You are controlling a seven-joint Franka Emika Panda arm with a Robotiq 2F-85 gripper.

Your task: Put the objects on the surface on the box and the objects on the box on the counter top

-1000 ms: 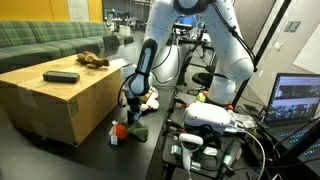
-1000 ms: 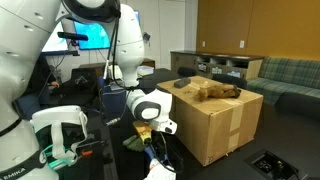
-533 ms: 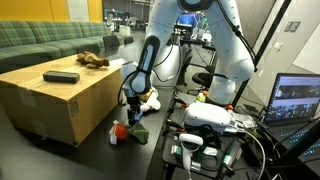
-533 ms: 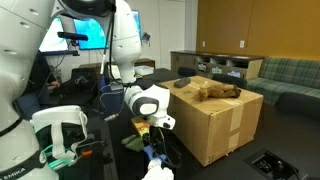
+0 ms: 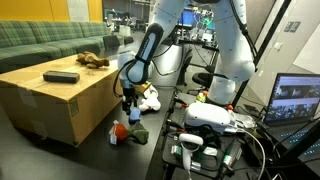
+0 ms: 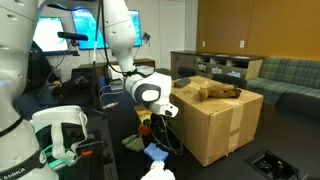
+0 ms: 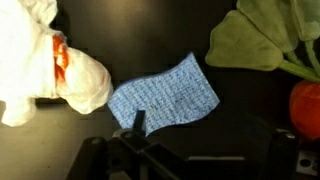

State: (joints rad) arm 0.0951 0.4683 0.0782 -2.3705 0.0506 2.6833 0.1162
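Note:
My gripper (image 7: pixel 200 132) hangs open and empty over the dark counter top (image 7: pixel 240 100), just above a blue knitted cloth (image 7: pixel 165 95). A white plush toy with orange marks (image 7: pixel 50 65) lies to the cloth's left. A green leafy toy (image 7: pixel 255 40) and a red thing (image 7: pixel 307 105) lie to its right. In both exterior views the gripper (image 5: pixel 128 100) (image 6: pixel 160 122) hovers beside the brown cardboard box (image 5: pixel 60 105) (image 6: pixel 215 125). On the box top rest a brown plush (image 5: pixel 93 60) (image 6: pixel 215 92) and a flat black device (image 5: pixel 61 76).
A second white device with cables (image 5: pixel 210 118) stands on a rack close to the arm. A laptop (image 5: pixel 298 100) glows at the right edge. Green sofas (image 5: pixel 40 40) line the back wall. Bare dark counter (image 5: pixel 50 160) runs in front of the box.
The arm has lifted, so the gripper hangs higher above the cloth and toys than a second ago. The jaws have stayed wide open. Nothing on the counter or box has moved.

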